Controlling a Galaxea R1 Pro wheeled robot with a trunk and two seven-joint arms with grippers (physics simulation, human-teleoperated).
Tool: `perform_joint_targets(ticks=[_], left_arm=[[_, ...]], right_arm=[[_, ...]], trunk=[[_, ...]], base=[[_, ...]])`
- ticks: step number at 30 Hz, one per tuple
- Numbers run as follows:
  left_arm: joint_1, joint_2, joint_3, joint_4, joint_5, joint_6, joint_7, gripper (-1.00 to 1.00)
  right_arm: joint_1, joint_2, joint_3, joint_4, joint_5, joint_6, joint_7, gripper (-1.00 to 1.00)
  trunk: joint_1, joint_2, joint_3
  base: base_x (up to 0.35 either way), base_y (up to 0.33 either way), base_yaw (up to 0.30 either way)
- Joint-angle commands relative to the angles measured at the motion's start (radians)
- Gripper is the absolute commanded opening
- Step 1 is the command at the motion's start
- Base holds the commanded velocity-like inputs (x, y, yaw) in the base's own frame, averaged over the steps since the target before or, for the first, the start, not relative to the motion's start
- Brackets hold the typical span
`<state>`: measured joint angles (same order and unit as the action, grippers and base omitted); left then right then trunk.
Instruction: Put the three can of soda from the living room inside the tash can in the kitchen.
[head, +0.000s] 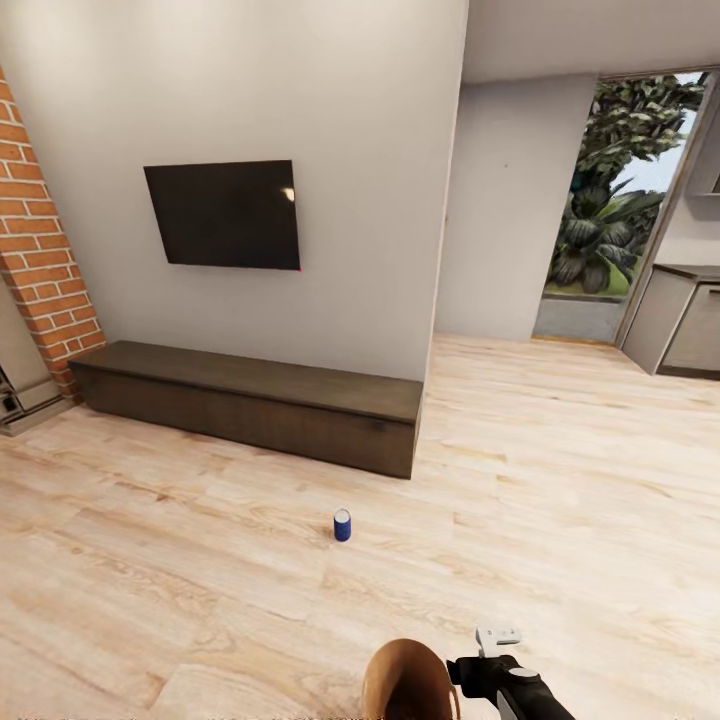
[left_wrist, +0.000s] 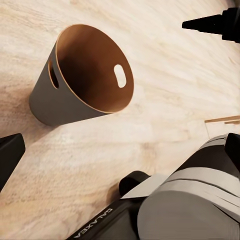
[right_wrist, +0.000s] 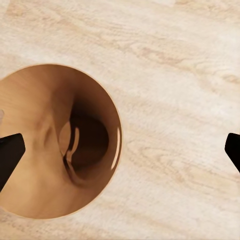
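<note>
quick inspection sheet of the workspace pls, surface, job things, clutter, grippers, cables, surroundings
surface: light wood floor.
job's things: blue soda can upright on the floor; brown trash can on the floor by the robot, inside looks free of cans.
clutter: nothing seen.
grippers: right gripper open above the floor beside the bin's mouth; left gripper open, holding nothing.
cables: nothing seen.
surroundings: wall television, low dark cabinet, brick fireplace, doorway with plants.

Round copper-brown trash bin (head: 405, 682) cut off by head view's bottom edge at 6 o'clock; its base unseen. Black right gripper (head: 487, 672) arm also cropped there. Small dark blue soda can (head: 342, 525) too small to read any label. Red-brick fireplace (head: 40, 250) clipped at 9 o'clock. Right wrist view: both fingertips (right_wrist: 10, 152) cropped at edges.
</note>
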<state>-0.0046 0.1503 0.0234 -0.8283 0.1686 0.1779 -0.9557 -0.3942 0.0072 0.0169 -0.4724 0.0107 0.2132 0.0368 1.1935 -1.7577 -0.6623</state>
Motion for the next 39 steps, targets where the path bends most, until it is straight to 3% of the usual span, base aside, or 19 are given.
perform_joint_targets(ticks=[1, 14, 23, 31, 32, 39], left_arm=[[0.000, 0.000, 0.000, 0.000, 0.000, 0.000, 0.000, 1.00], [0.000, 0.000, 0.000, 0.000, 0.000, 0.000, 0.000, 1.00], [0.000, 0.001, 0.000, 0.000, 0.000, 0.000, 0.000, 1.00], [0.000, 0.001, 0.000, 0.000, 0.000, 0.000, 0.000, 1.00], [0.000, 0.000, 0.000, 0.000, 0.000, 0.000, 0.000, 1.00], [0.000, 0.000, 0.000, 0.000, 0.000, 0.000, 0.000, 1.00]], right_arm=[[0.000, 0.000, 0.000, 0.000, 0.000, 0.000, 0.000, 1.00], [0.000, 0.000, 0.000, 0.000, 0.000, 0.000, 0.000, 1.00], [0.000, 0.000, 0.001, 0.000, 0.000, 0.000, 0.000, 1.00], [0.000, -0.001, 0.072, 0.001, 0.000, 0.000, -0.001, 1.00], [0.000, -0.001, 0.106, 0.001, 0.000, -0.001, -0.001, 1.00], [0.000, -0.001, 0.113, 0.002, 0.000, -0.002, -0.002, 1.00]], trunk=[[0.004, -0.007, -0.004], [0.054, -0.098, -0.065], [0.054, -0.098, -0.072], [0.054, -0.098, -0.072], [0.054, -0.098, -0.072], [0.054, -0.098, -0.072]], base=[[0.000, 0.000, 0.000], [0.000, 0.000, 0.000], [0.000, 0.000, 0.000], [0.000, 0.000, 0.000], [0.000, 0.000, 0.000], [0.000, 0.000, 0.000]])
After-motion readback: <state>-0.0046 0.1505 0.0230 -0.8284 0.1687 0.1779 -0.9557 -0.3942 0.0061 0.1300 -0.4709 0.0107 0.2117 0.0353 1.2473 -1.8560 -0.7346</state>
